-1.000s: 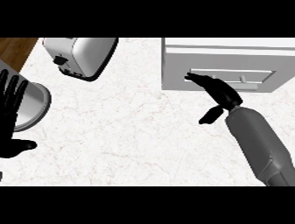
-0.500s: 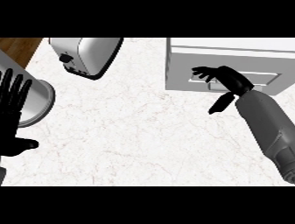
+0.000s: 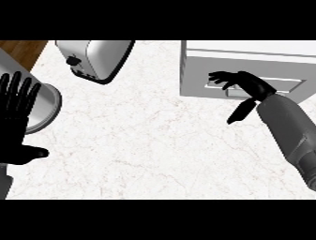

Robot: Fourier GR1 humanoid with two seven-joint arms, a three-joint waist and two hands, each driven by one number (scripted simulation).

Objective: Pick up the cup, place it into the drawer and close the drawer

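Right hand point(image 3: 242, 84) has stayed at the drawer point(image 3: 253, 75) front over the last second, fingers curled at its handle point(image 3: 219, 85), holding nothing, so we're likely at the closing step; cup not visible, left hand point(image 3: 8, 124) resting open.

You have the toaster point(image 3: 94, 58) far left on the counter point(image 3: 153, 140), the drawer unit point(image 3: 253, 68) far right. The right hand point(image 3: 247, 84) sits at the drawer front; the left hand point(image 3: 8, 122) rests at the left edge.
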